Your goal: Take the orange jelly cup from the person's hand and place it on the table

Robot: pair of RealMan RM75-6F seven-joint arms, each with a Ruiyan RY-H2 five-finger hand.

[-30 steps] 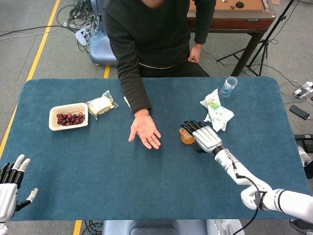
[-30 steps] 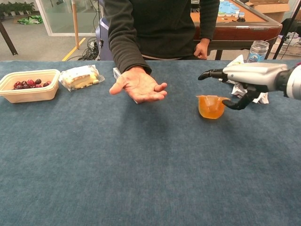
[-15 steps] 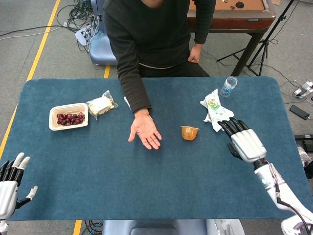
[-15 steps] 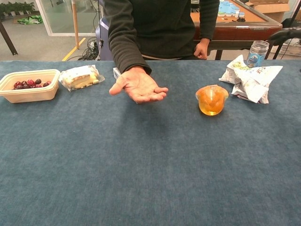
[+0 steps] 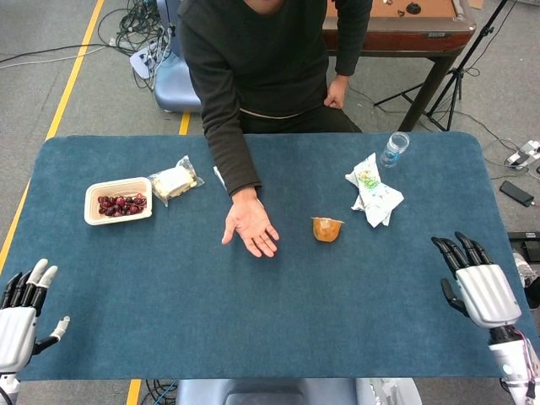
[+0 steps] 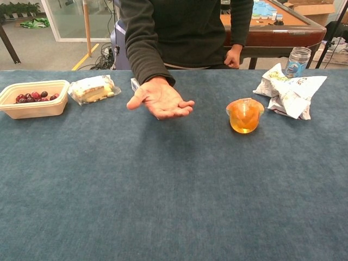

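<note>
Orange jelly cup (image 5: 326,229) on its side on tabletop (image 5: 253,337), mid-span, beside person's hand (image 5: 251,227), untouched | my right hand (image 5: 477,285) at right edge, fingers spread, empty | my left hand (image 5: 21,316) at near-left corner, spread, empty.

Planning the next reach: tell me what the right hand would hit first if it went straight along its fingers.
Likely nothing: the right hand points up and slightly left, passing right of the snack bag and water bottle. Height is unclear.

You see a translucent orange jelly cup (image 6: 244,116) on the dark blue cloth-covered table (image 6: 163,206), dark red cherries in a cream plastic tray (image 5: 118,201).
</note>
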